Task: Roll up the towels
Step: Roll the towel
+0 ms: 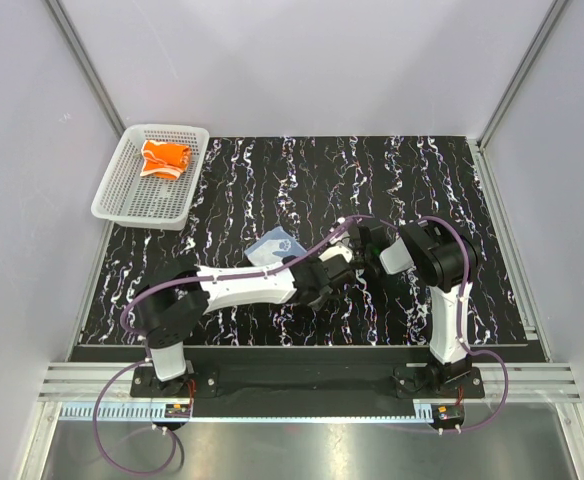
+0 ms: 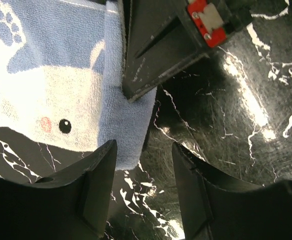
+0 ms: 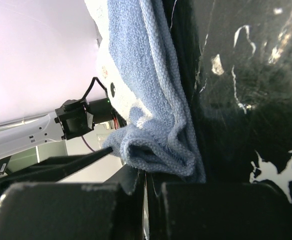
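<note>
The light blue towel (image 1: 272, 246), printed with a white cartoon animal (image 2: 46, 85), lies flat on the black marbled table (image 1: 422, 190), partly under my left arm. My right gripper (image 3: 146, 175) is shut on a bunched edge of this towel (image 3: 156, 145); its fingers (image 2: 161, 45) show on the cloth's right edge in the left wrist view. Just beside my right gripper, my left gripper (image 2: 143, 150) hangs open over the towel's near corner, with nothing between its fingers. The two grippers meet near the table's middle (image 1: 322, 260). The orange towel (image 1: 165, 158) lies crumpled in the white basket.
The white mesh basket (image 1: 122, 195) stands at the far left corner of the table. Grey walls and metal frame posts close in the back and both sides. Purple cables run along both arms.
</note>
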`<state>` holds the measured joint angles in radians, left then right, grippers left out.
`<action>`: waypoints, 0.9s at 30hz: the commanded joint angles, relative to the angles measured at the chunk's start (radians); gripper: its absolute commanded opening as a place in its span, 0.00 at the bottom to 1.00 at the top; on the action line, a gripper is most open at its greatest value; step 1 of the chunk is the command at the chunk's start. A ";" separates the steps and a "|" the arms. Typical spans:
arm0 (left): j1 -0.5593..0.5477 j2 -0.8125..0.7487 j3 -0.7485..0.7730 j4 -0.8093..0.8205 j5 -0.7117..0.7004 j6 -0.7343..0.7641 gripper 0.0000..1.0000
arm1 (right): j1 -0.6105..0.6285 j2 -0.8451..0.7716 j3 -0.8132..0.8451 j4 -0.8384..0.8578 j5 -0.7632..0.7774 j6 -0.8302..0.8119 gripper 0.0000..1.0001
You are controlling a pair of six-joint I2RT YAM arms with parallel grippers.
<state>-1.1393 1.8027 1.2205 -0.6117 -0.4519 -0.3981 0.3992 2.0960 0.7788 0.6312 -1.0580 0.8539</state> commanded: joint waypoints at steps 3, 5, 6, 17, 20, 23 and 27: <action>0.061 0.015 -0.029 0.050 0.021 0.005 0.54 | -0.002 0.062 -0.004 -0.065 0.113 -0.055 0.01; 0.088 0.023 -0.056 0.066 0.028 0.011 0.55 | -0.002 0.064 -0.003 -0.067 0.113 -0.055 0.02; 0.098 0.023 -0.077 0.070 0.033 0.013 0.55 | -0.002 0.064 -0.003 -0.067 0.113 -0.053 0.01; 0.115 -0.051 -0.148 0.103 0.064 -0.004 0.50 | -0.002 0.082 0.014 -0.076 0.110 -0.050 0.02; 0.092 -0.107 -0.096 0.047 0.029 -0.013 0.52 | -0.002 0.082 0.016 -0.076 0.107 -0.050 0.01; 0.084 -0.138 -0.033 0.006 0.018 -0.013 0.57 | 0.000 0.079 0.013 -0.074 0.107 -0.050 0.01; 0.092 -0.112 -0.018 -0.002 0.031 -0.010 0.58 | -0.002 0.046 0.002 -0.082 0.113 -0.059 0.02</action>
<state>-1.0546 1.7096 1.1687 -0.5991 -0.4072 -0.4000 0.3965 2.1086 0.7967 0.6067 -1.0794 0.8719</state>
